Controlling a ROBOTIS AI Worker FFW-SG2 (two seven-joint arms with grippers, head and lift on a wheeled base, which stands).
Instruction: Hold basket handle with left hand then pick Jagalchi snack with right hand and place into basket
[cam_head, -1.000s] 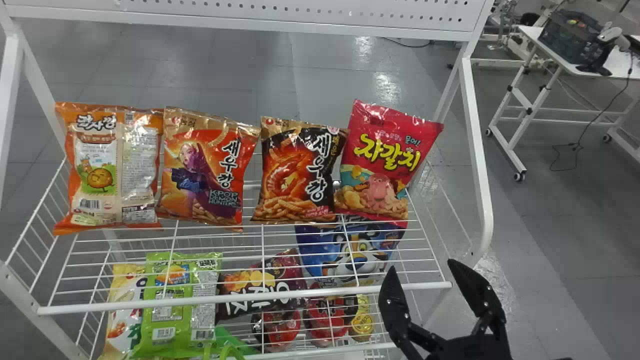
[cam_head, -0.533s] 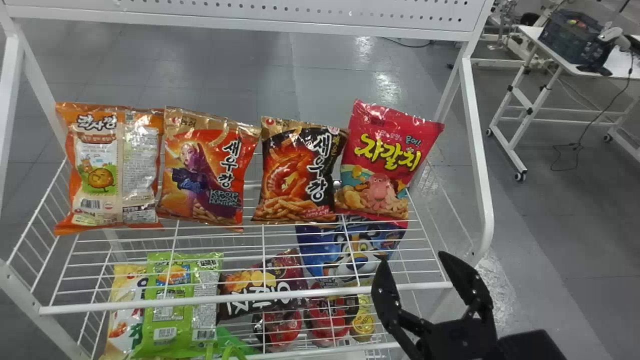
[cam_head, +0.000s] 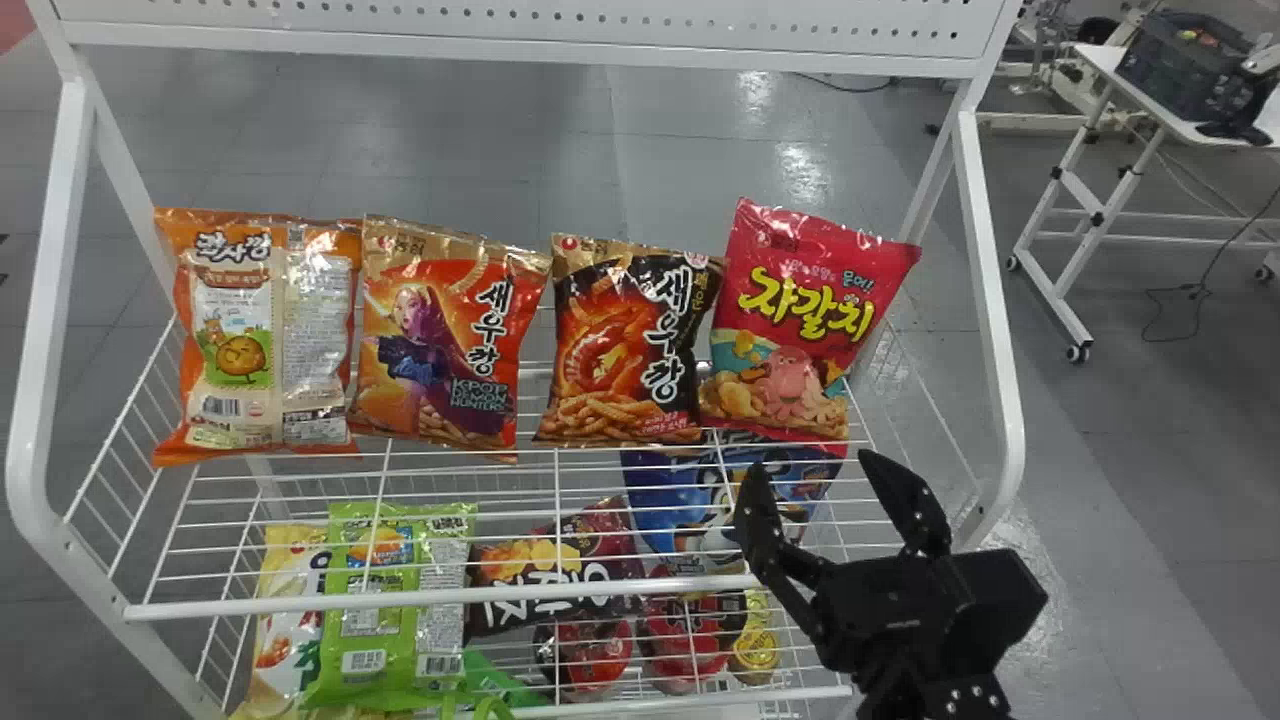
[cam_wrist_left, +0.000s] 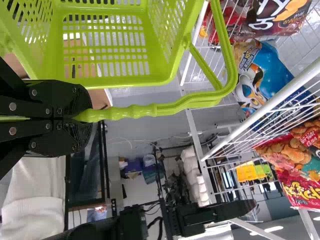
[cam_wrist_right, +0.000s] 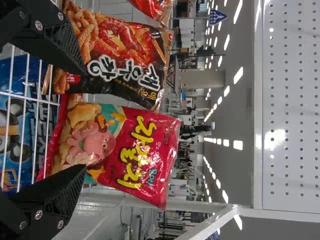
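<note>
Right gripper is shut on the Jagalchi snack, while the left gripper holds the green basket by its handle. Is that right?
Not quite: the right gripper is open, its fingers well apart and not clamping the Jagalchi snack, as the head view shows. The left gripper does hold the green basket by its handle.

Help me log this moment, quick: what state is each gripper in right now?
Left gripper: closed, holding the green basket handle.
Right gripper: open, holding nothing, in front of the Jagalchi snack.
</note>
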